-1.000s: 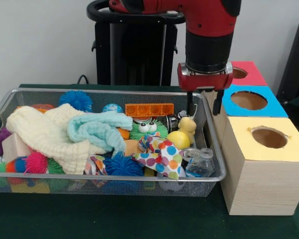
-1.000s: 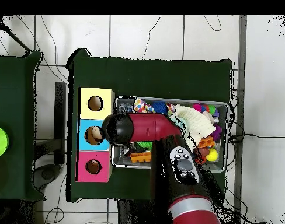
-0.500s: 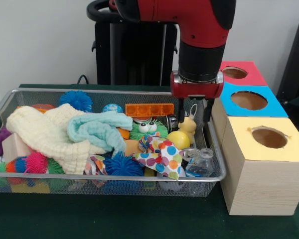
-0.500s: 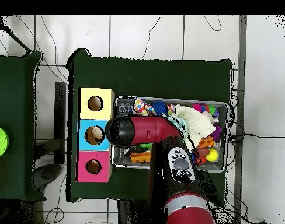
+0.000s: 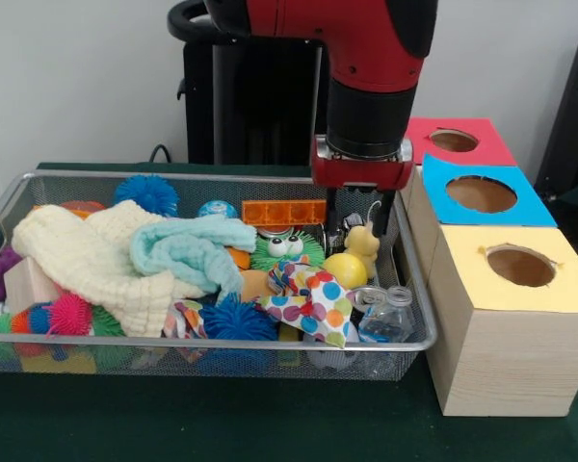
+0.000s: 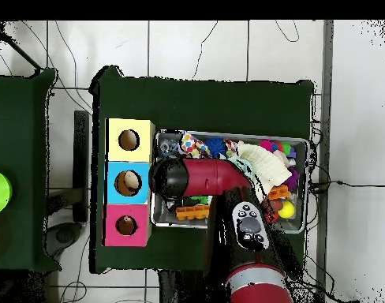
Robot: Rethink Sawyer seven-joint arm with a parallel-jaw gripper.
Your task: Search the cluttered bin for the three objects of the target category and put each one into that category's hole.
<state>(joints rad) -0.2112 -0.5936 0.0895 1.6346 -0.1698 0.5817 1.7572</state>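
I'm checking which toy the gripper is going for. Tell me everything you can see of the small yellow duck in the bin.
The duck is a small pale-yellow figure that looks like rubber or plastic, with a round head on a plumper body. It stands upright near the bin's far corner on the side by the boxes, just behind a yellow ball, which seems to touch it. The gripper hangs right at it, with dark fingers at either side; whether they are touching it cannot be told. The arm hides it from overhead.
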